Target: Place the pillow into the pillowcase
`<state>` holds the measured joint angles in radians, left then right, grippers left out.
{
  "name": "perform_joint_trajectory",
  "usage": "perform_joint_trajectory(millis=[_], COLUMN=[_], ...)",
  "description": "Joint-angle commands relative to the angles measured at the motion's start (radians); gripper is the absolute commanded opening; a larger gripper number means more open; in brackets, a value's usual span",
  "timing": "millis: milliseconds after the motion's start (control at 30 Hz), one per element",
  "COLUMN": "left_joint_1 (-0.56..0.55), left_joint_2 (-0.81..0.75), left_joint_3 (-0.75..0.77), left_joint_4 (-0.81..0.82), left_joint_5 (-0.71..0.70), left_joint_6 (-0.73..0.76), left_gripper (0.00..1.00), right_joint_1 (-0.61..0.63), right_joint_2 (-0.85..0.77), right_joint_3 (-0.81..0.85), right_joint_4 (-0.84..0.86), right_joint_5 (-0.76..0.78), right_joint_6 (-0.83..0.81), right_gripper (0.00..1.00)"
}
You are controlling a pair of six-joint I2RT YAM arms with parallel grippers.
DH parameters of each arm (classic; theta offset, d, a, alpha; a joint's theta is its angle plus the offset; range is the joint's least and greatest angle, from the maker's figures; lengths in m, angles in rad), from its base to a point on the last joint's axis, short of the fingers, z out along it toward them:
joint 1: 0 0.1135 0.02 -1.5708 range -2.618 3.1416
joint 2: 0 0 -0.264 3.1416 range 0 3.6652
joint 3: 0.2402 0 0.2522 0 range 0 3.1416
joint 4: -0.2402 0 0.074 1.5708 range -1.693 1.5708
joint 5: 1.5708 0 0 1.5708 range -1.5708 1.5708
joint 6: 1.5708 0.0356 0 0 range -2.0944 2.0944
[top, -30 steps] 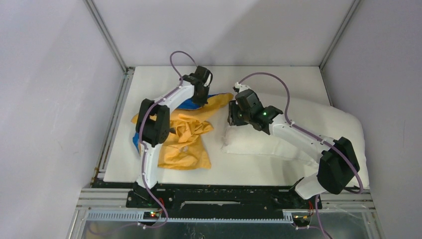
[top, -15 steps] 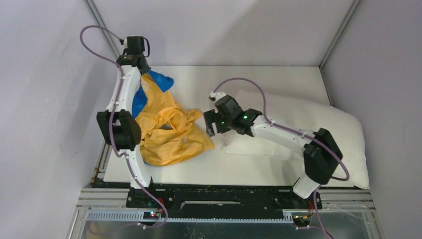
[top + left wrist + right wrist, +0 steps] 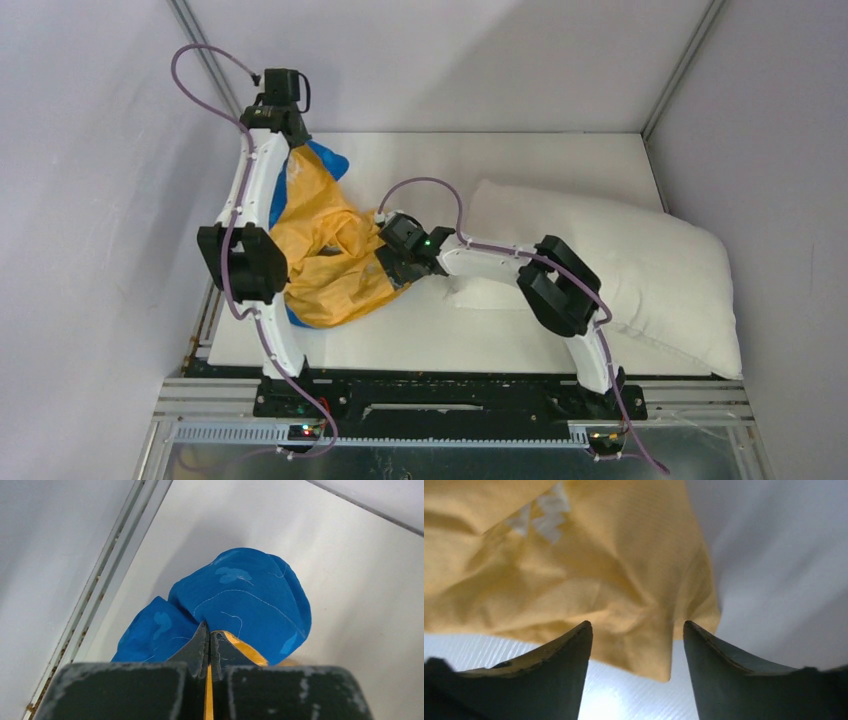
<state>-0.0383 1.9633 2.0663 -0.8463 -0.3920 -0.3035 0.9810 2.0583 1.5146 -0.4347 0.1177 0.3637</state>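
The orange-yellow and blue pillowcase point(image 3: 325, 250) hangs crumpled at the table's left. My left gripper point(image 3: 290, 128) is raised at the far left corner, shut on its top edge. In the left wrist view the jaws point(image 3: 207, 630) pinch blue and orange cloth point(image 3: 250, 595). My right gripper point(image 3: 388, 268) is open, low at the pillowcase's right edge. In the right wrist view an orange flap point(image 3: 624, 585) lies between and past the fingertips point(image 3: 638, 626). The white pillow point(image 3: 620, 265) lies on the right half of the table, under the right arm.
The white table point(image 3: 420, 335) is bounded by a metal frame rail point(image 3: 232, 215) on the left and grey walls behind and beside it. The pillow overhangs the table's right edge. The left arm stands tall along the left rail.
My left gripper lifted the pillowcase from the middle back to the far left corner and holds it there. My right gripper swung left from the pillow to the pillowcase's right edge.
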Motion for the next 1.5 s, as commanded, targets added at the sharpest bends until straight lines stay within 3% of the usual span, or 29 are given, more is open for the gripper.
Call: perform_joint_trajectory(millis=[0, 100, 133, 267, 433, 667, 800, 1100, 1200, 1467], left_joint_1=[0.012, 0.022, 0.026, 0.035, 0.035, 0.071, 0.072, 0.072, 0.072, 0.072], left_joint_2=[-0.09, -0.13, -0.144, -0.205, -0.276, -0.347, -0.412, -0.567, -0.617, -0.82], left_joint_3=[0.065, 0.068, 0.073, 0.119, 0.162, 0.229, 0.238, 0.265, 0.281, 0.183], left_joint_4=[-0.02, -0.028, -0.028, -0.048, -0.059, -0.089, -0.08, -0.026, -0.008, 0.107], left_joint_5=[-0.04, -0.046, -0.049, -0.078, -0.121, -0.13, -0.126, -0.139, -0.131, -0.139], left_joint_6=[0.028, 0.026, 0.025, 0.016, 0.008, -0.009, 0.006, 0.015, 0.021, 0.043], left_gripper=[0.0, 0.0, 0.0, 0.0, 0.0, 0.0, 0.0, 0.0, 0.0, 0.0], right_joint_1=[-0.038, -0.054, -0.059, -0.127, -0.224, -0.434, -0.472, -0.473, -0.457, -0.168], right_joint_2=[0.027, -0.008, -0.029, -0.186, -0.41, -0.504, -0.581, -0.763, -0.809, -0.962], right_joint_3=[0.114, 0.167, 0.209, 0.303, 0.335, 0.472, 0.49, 0.531, 0.606, 0.639], right_joint_4=[-0.022, -0.069, -0.106, -0.241, -0.289, -0.389, -0.366, -0.291, -0.299, -0.21], right_joint_5=[0.084, 0.107, 0.124, 0.162, 0.206, 0.197, 0.197, 0.217, 0.155, 0.176], right_joint_6=[0.008, 0.002, 0.0, -0.011, -0.048, -0.053, -0.088, -0.18, -0.191, -0.35], right_gripper=[0.5, 0.08, 0.0, 0.0, 0.0, 0.0, 0.0, 0.0, 0.0, 0.0])
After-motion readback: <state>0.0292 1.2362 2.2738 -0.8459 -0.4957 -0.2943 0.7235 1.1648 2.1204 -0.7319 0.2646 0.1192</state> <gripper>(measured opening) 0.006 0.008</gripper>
